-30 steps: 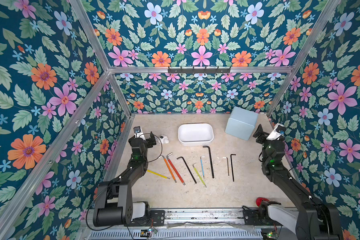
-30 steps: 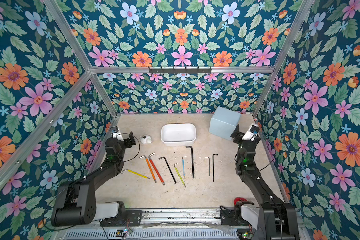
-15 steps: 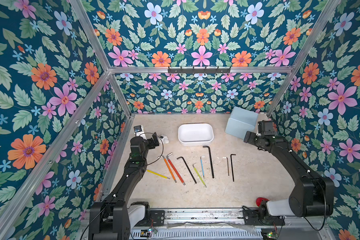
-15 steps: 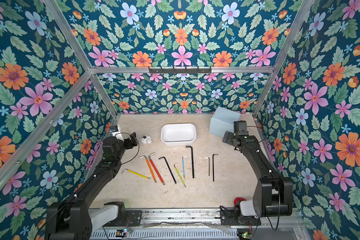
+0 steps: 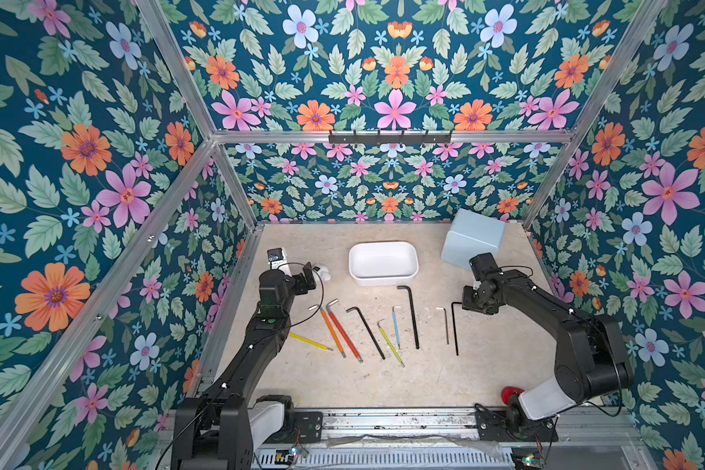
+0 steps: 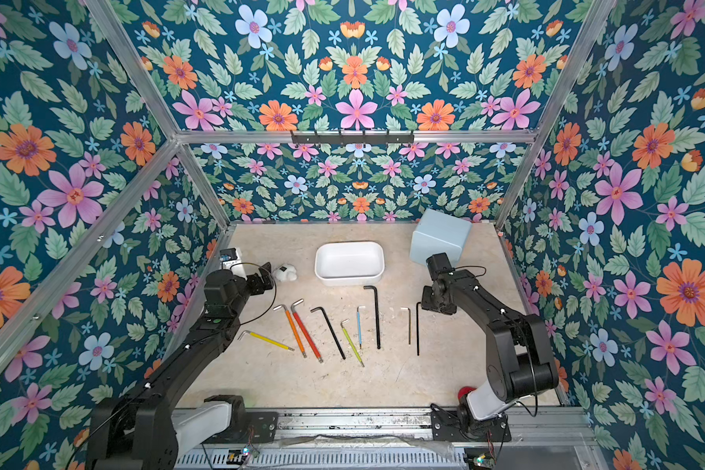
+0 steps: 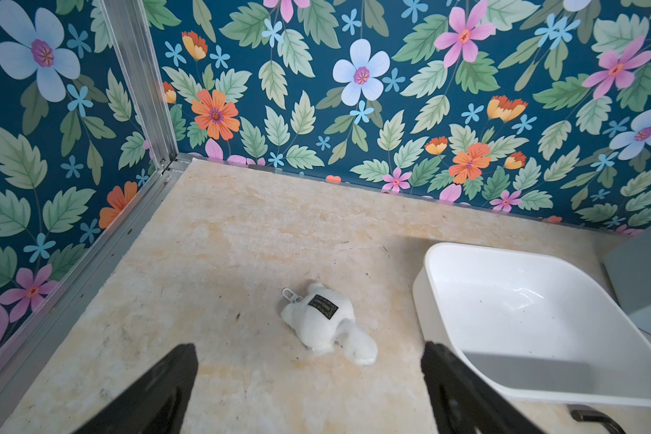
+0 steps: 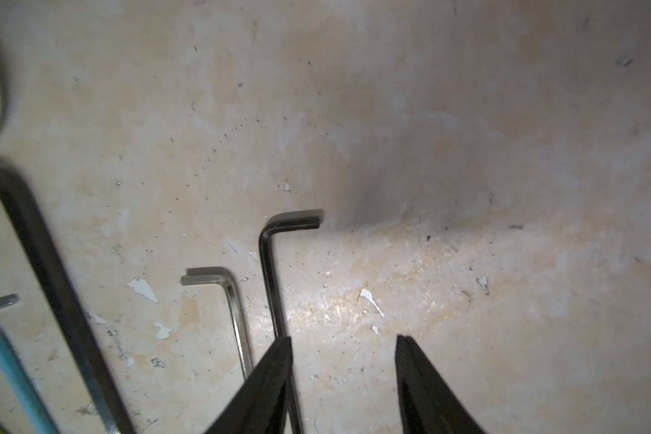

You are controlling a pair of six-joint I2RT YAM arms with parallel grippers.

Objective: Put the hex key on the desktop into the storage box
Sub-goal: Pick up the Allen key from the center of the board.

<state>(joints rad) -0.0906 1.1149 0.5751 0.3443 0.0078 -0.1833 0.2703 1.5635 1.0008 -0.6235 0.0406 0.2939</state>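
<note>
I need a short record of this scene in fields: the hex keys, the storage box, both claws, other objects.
hex keys: nine, in a row on the desktop
storage box: white, empty, behind the row
right claw: open, above the thin black hex key at the row's end, not gripping it
left claw: open, empty, near the white plush toy
other: pale blue box beside the storage box

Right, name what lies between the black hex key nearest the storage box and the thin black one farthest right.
A short silver hex key, flat on the desktop, touching neither; seen in both top views and the right wrist view.
</note>
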